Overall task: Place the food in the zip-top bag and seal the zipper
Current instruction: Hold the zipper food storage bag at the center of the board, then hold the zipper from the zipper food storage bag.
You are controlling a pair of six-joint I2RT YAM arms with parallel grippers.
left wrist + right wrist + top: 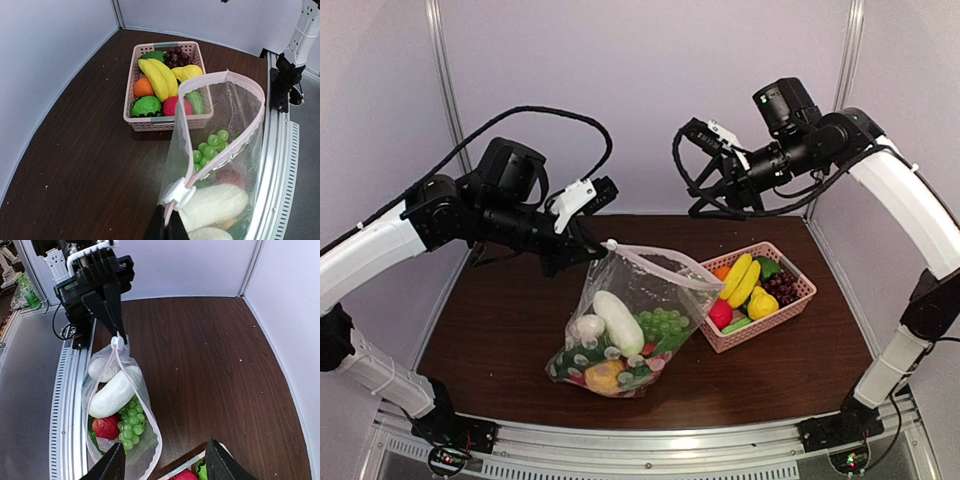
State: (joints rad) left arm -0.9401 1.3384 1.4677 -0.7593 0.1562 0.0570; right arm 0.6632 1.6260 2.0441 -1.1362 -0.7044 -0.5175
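Dark table [500, 330], pale walls [640, 100] — bag [630, 300] open.

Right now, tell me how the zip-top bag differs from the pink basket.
The zip-top bag is clear and floppy; the pink basket is a lattice. The bag is held up at its zipper corner by the left gripper; the basket sits flat on the table, untouched. The bag holds green grapes; the basket holds bananas. Both contain toy food with tops open.

Clear zip-top bag [642, 282] beside pink basket [772, 322]
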